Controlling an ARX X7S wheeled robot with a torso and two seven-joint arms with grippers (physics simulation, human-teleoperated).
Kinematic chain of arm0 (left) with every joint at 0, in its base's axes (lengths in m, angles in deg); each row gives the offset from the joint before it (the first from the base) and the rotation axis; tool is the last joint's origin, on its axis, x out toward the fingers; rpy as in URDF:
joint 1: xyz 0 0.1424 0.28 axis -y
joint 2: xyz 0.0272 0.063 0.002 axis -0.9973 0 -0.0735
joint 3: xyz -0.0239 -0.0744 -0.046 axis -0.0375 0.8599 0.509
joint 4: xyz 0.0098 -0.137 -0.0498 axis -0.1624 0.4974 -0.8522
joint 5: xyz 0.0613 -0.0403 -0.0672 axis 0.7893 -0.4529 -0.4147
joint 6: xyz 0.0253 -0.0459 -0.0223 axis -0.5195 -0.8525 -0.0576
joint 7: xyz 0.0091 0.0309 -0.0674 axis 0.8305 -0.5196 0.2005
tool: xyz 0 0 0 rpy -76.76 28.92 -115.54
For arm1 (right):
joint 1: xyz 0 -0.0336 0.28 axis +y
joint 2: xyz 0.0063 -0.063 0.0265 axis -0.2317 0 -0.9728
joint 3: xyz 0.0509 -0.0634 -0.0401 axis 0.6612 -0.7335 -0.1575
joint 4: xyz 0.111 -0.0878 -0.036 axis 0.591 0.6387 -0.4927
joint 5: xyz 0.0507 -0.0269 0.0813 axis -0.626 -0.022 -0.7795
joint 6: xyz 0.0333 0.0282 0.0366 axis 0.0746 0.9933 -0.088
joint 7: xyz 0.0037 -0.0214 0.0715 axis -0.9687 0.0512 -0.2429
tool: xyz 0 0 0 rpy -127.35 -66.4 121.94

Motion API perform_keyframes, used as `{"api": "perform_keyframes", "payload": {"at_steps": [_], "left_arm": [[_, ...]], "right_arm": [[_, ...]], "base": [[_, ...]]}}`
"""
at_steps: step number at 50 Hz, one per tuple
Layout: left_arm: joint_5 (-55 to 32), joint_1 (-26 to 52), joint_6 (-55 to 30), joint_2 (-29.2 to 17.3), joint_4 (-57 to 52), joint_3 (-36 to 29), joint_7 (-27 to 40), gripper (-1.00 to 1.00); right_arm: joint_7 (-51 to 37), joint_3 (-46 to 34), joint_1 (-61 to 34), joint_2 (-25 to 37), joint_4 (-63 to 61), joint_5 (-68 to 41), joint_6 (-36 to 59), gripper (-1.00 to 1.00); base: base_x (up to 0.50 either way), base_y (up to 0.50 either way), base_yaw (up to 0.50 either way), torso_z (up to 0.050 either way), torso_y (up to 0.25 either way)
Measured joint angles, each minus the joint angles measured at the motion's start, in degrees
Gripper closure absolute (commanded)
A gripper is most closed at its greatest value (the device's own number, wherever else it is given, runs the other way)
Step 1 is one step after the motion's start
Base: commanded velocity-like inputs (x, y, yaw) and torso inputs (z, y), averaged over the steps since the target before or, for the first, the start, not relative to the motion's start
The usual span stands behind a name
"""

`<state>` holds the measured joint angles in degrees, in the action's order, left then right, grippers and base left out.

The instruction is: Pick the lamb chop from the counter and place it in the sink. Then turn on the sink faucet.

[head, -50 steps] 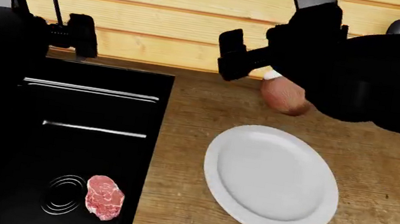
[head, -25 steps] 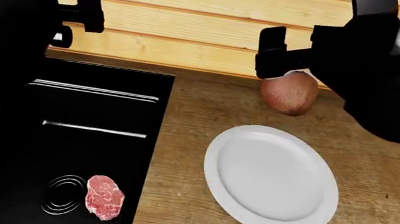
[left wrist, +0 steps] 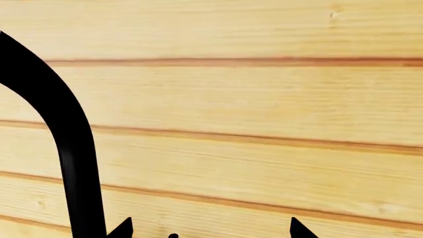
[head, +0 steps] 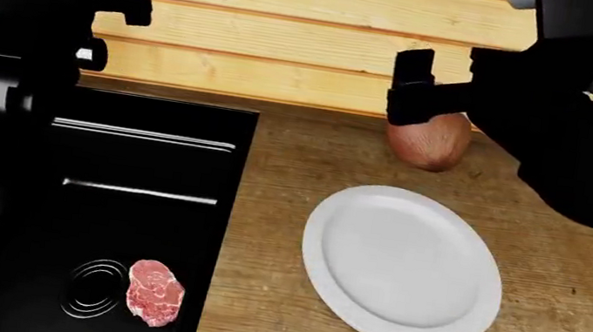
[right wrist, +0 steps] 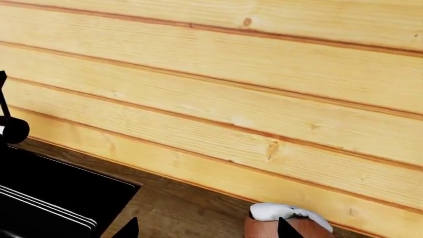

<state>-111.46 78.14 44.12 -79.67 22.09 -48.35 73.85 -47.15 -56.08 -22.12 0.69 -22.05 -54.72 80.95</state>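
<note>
Both my arms rise higher; lamb chop (head: 155, 292) lies in the sink (head: 222, 208). My left gripper (left wrist: 208, 233), spread empty, must approach the faucet (left wrist: 69, 148) lever slowly.

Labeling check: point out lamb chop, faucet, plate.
lamb chop (head: 155, 292), head view, middle of the meat.
faucet (left wrist: 74, 163), left wrist view, upright neck.
plate (head: 403, 267), head view, bare centre.
</note>
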Motion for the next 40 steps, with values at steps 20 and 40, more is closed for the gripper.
{"api": "perform_keyframes", "payload": {"at_steps": [20,40], "left_arm": [[20.96,3.1,4.68,5.4,11.99,18.44,-5.2,-1.0],[33.08,5.77,3.55,7.52,13.51,30.49,-7.37,-1.0]], "right_arm": [[0.51,0.22,1.36,0.45,-0.25,0.47,-0.82,-1.0],[0.89,0.42,2.47,0.9,-0.46,0.67,-1.27,-1.0]], "base": [[0.0,0.0,0.0,0.0,0.0],[0.0,0.0,0.0,0.0,-0.146]]}}
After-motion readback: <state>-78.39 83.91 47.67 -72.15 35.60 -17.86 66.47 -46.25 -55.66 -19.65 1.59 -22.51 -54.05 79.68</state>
